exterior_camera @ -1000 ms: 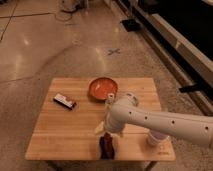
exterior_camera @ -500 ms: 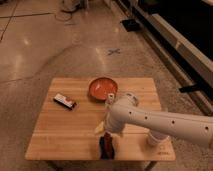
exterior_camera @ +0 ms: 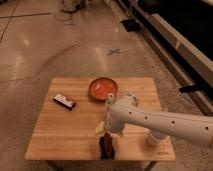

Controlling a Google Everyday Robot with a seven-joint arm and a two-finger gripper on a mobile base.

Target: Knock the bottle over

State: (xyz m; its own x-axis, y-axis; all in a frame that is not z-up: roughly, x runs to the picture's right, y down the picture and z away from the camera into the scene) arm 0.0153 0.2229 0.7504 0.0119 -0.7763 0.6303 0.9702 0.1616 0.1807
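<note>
A dark reddish bottle (exterior_camera: 106, 146) stands at the front edge of the wooden table (exterior_camera: 65, 130), near the middle. My gripper (exterior_camera: 102, 131) hangs from the white arm (exterior_camera: 160, 122), which reaches in from the right. The gripper is just above and behind the bottle's top, very close to it or touching it. The arm hides part of the bottle's upper end.
An orange bowl (exterior_camera: 103, 88) sits at the back centre of the table. A small dark snack bar with a white end (exterior_camera: 65, 101) lies at the left. A white cup (exterior_camera: 155, 138) stands at the front right, under the arm. Bare floor surrounds the table.
</note>
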